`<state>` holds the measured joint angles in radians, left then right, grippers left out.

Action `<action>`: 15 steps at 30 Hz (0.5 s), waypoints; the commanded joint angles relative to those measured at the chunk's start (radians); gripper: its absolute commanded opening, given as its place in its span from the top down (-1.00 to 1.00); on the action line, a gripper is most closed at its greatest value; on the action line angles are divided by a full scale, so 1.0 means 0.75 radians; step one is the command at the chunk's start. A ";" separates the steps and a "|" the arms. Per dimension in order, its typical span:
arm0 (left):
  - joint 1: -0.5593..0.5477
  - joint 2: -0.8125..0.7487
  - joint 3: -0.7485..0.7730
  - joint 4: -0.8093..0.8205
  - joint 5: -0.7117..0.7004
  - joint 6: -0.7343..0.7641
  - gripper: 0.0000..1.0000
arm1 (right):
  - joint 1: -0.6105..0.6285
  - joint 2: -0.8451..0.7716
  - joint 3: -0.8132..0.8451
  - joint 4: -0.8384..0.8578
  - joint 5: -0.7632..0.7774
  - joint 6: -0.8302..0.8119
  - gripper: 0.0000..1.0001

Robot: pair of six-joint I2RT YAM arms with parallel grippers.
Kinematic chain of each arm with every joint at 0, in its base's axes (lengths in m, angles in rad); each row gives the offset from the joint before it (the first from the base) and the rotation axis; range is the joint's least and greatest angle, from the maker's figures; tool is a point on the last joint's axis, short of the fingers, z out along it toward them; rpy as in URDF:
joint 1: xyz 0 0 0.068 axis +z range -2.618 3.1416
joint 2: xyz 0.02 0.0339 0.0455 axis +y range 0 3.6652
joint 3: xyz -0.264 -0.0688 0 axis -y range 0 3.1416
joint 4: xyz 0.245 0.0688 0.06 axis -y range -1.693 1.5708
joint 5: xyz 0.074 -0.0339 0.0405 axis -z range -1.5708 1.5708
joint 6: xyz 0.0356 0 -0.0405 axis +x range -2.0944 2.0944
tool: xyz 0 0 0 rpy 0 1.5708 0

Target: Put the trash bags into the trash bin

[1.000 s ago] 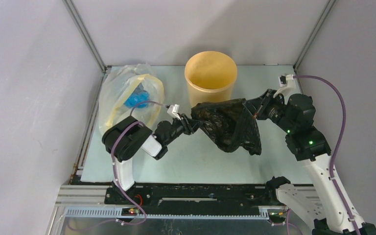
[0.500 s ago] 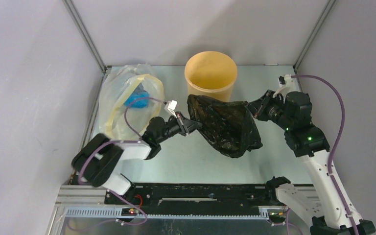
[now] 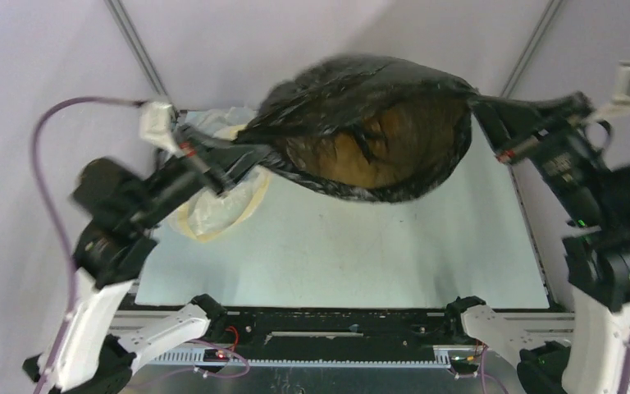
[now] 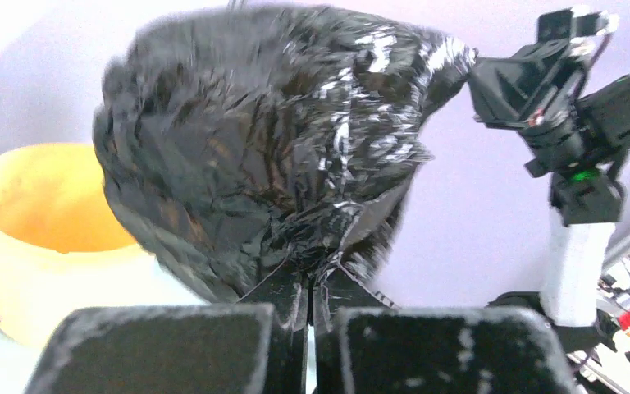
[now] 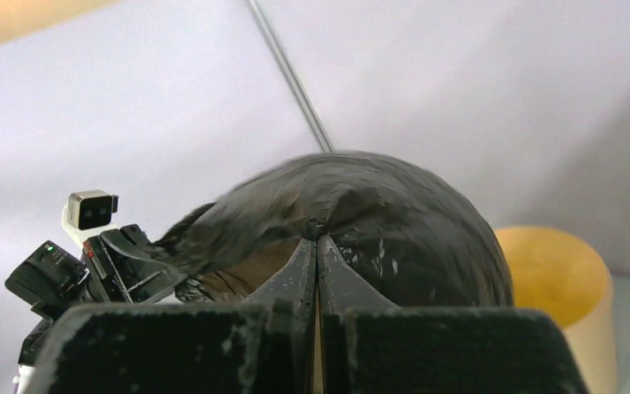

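Film of the black trash bag (image 3: pixel 369 123) is stretched wide between my two arms, lifted clear of the worktop (image 3: pixel 361 254) over the middle of its far edge. The left fingers (image 3: pixel 238 158) are pressed together on one gathered corner of the bag. In the left wrist view I see their tips (image 4: pixel 310 283) meeting with crinkled plastic pinched between them. The right fingers (image 3: pixel 486 108) are pressed together on the opposite corner, and from the right wrist camera their tips (image 5: pixel 316 242) come to a point with the film caught there.

From above, the bag covers the trash bin completely; an orange-brown tint glows through the middle of the film. The left wrist view shows the trash bin (image 4: pixel 33 238) standing upright, low on the left, with the bag billowing in front of and above its rim. I can see part of its orange inner wall, not its floor. I cannot tell whether the film touches the rim. The right wrist view has the bin (image 5: pixel 562 287) behind the bag, to the right.

Toward the far left corner of the worktop lies a clear bag with a pale-yellow band (image 3: pixel 217 205), partly hidden by the left arm; its contents are not visible to me.
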<state>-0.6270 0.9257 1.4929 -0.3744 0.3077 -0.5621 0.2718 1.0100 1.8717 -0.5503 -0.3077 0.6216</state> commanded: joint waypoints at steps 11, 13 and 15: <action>-0.006 -0.242 -1.015 -0.001 0.055 0.026 1.00 | -0.004 -0.409 -1.107 -0.088 0.035 -0.113 1.00; -0.013 -0.303 -1.044 -0.008 0.068 0.026 1.00 | -0.004 -0.439 -1.130 -0.110 0.032 -0.139 1.00; -0.021 -0.369 -1.001 -0.079 0.085 0.035 1.00 | -0.004 -0.487 -1.130 -0.071 0.008 -0.149 1.00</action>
<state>-0.6300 0.7979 0.6563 -0.4690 0.3191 -0.5274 0.2707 0.7494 0.9855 -0.6189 -0.2848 0.5652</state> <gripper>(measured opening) 0.003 0.007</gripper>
